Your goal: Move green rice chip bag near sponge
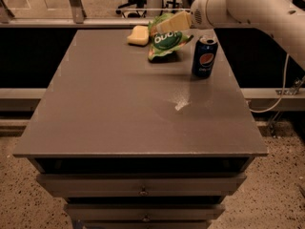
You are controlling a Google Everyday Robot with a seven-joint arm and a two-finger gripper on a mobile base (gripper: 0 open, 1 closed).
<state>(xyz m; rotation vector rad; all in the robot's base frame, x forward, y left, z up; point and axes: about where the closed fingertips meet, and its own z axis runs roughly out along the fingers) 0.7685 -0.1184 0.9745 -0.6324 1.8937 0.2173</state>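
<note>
The green rice chip bag (166, 41) lies at the far end of the grey table (119, 109), with its left edge right beside the sponge. The sponge (138, 35), a small pale yellow block, rests on the table just left of the bag. My gripper (172, 22) comes in from the upper right on the white arm (238, 4) and sits at the bag's top edge, overlapping it. The bag's upper part is partly hidden behind the gripper.
A blue Pepsi can (205, 57) stands upright just right of the bag. The table has drawers (143, 191) at the front. A railing and chair legs lie beyond the far edge. A cable (279, 92) hangs at the right.
</note>
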